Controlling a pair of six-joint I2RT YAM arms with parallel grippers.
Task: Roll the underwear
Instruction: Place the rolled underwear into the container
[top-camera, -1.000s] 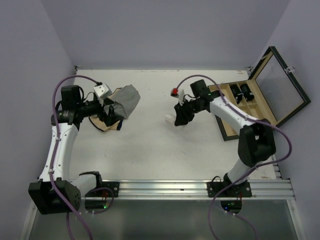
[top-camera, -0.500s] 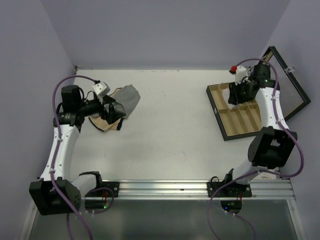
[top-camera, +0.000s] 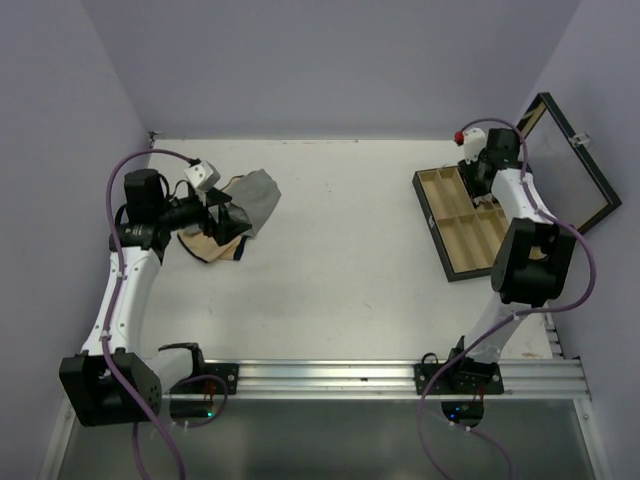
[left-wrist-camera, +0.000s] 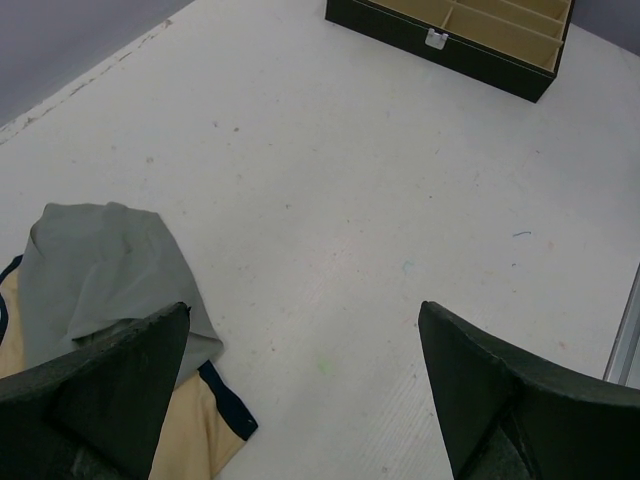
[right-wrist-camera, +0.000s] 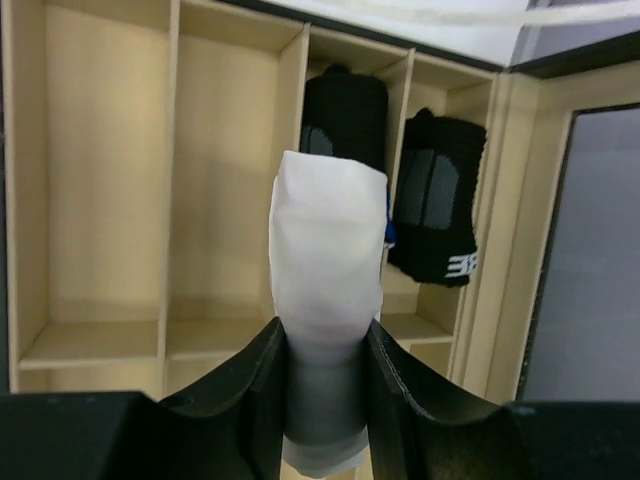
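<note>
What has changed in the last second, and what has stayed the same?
The right gripper, shut on the rolled underwear, carried it from the middle of the table to the right, over the wooden box. The left gripper stayed open above the grey cloth.

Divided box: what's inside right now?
Two black rolls, side by side; other visible compartments look bare. The underwear, held by the right gripper, covers part of one roll.

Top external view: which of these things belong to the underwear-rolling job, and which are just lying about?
In the job:
- underwear, rolled, clamped in the right end effector
- divided box it is held over
- two black rolls already in the box

Lying about:
- grey cloth
- tan cloth
- left end effector, open and empty beside the cloths
</note>
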